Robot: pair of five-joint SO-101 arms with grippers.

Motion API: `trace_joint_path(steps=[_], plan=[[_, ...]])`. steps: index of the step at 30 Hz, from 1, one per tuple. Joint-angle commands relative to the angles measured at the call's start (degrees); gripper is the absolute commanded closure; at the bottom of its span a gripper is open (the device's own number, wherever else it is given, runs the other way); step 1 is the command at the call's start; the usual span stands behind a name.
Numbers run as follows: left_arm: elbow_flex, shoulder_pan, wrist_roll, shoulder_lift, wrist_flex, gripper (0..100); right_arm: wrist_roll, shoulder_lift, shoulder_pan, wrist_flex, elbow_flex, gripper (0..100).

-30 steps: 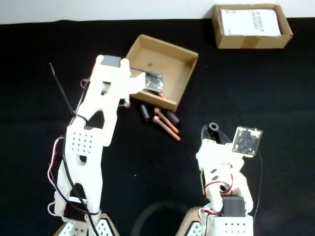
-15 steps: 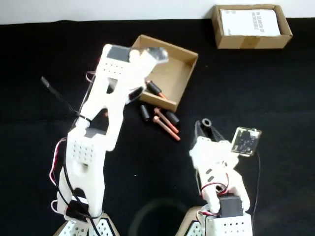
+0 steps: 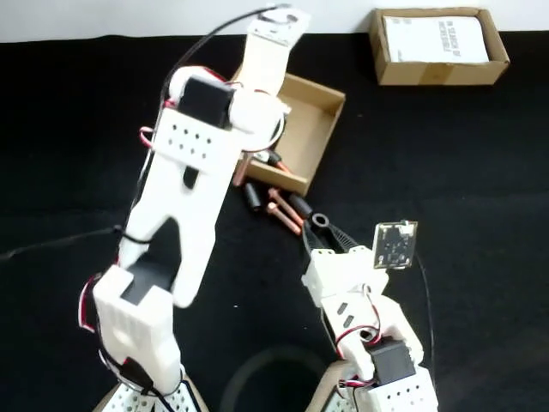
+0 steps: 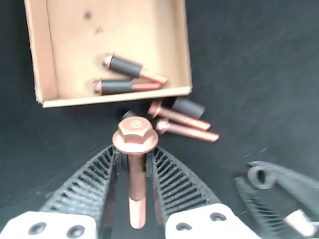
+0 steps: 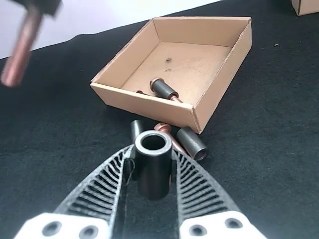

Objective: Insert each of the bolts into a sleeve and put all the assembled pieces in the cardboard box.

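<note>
I am watching the left gripper [image 4: 134,152] clenching a copper bolt [image 4: 135,174] by its shank, with the hexagonal head sticking out past the fingertips and the threaded end pointing back toward the wrist. In the high view that arm is standing tall, with the bolt hanging over the black table [image 3: 480,215] just in front of the cardboard box [image 3: 322,129]. The right gripper [image 5: 153,149] is grasping a black sleeve [image 5: 154,172] upright between its ribbed fingers, bore opening upward, and is sitting low over the table, near the box's front corner but apart from it. Inside the box, two assembled pieces [image 4: 130,66] are lying side by side against the front wall. Outside that wall, two loose bolts [image 4: 180,117] are lying nearly parallel on the table, and two loose sleeves [image 5: 193,142] are resting just beside them, one at either side of the bolt heads. A second box [image 3: 437,69] with paper in it is sitting well away at the table's far corner.
</note>
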Motion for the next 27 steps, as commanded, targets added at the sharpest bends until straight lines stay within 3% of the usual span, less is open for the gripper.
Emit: trace_joint_path(steps=[1, 15, 22, 27], plan=[[-1.36, 2.77, 3.52, -6.99, -1.76, 99, -0.18, -0.40, -0.75, -1.19, 1.54, 99.1], [2.51, 3.30, 9.32, -27.82, 1.49, 99, -0.18, -0.40, -0.92, -0.92, 1.80, 99.1], [22.46, 0.92, 8.79, -45.58, 1.14, 99, -0.18, -0.40, -1.01, -1.10, 3.47, 99.1], [44.35, -1.71, 8.62, -59.82, -7.82, 99, -0.18, -0.40, -1.01, -1.10, 3.47, 99.1]])
